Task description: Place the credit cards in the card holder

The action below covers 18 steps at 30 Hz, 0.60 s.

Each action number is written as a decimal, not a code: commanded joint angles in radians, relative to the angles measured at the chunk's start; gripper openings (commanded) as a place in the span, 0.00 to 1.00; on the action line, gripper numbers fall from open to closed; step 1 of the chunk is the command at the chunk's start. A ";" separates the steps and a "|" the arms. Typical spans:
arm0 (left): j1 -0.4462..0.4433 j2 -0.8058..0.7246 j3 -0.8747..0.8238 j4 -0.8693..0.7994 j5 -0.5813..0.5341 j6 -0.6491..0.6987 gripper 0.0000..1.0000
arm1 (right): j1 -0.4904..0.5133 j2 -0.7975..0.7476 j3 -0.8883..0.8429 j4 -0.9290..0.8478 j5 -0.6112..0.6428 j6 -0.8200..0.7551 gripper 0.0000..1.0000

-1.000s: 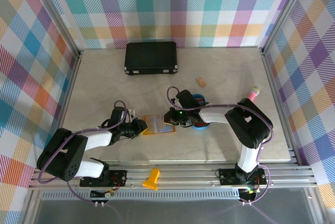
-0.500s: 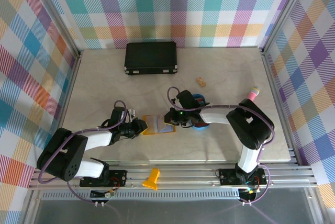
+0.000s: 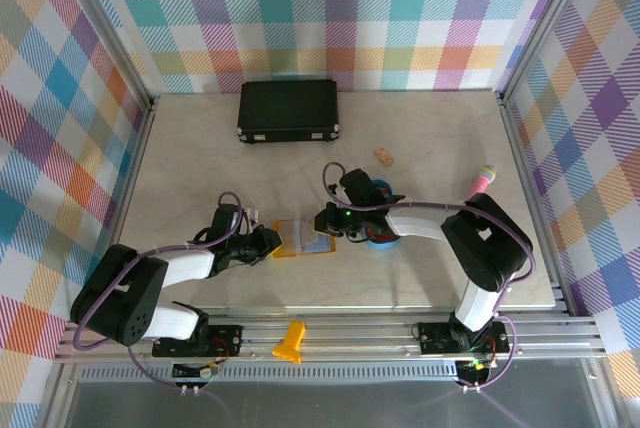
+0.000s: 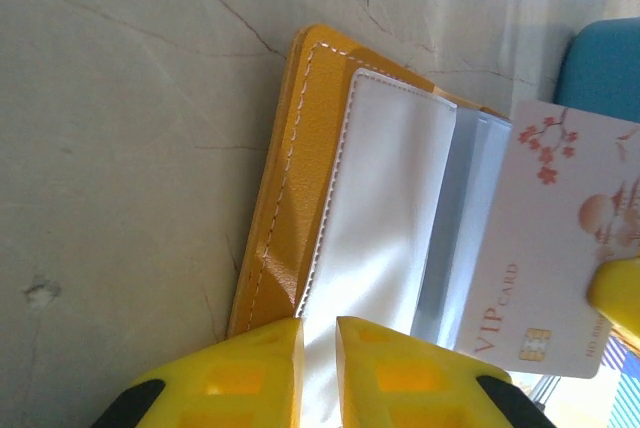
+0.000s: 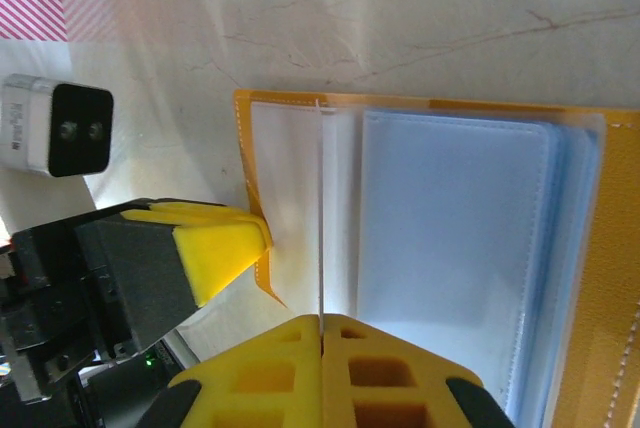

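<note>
Mid-table, left gripper (image 3: 268, 241) rests, part open, on the left edge of the open yellow card holder (image 3: 300, 239), which lies flat. Right gripper (image 5: 322, 323) is pressed together on a white VIP credit card (image 4: 548, 238), held on edge over the holder's pale blue pockets (image 5: 450, 238).

Rt of card holder (image 4: 285, 183): blue tray (image 4: 605, 63); front open.

The white card (image 4: 548, 248) apparently reads "VIP CARD".
</note>
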 commanded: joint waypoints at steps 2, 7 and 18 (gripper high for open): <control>-0.009 0.014 -0.019 -0.076 -0.056 -0.003 0.18 | -0.006 -0.005 -0.004 -0.007 -0.006 -0.027 0.00; -0.009 0.016 -0.017 -0.075 -0.055 -0.003 0.17 | -0.006 0.026 -0.013 0.028 -0.020 -0.008 0.00; -0.010 0.020 -0.017 -0.069 -0.054 -0.009 0.17 | -0.005 0.055 -0.018 0.043 -0.026 -0.020 0.00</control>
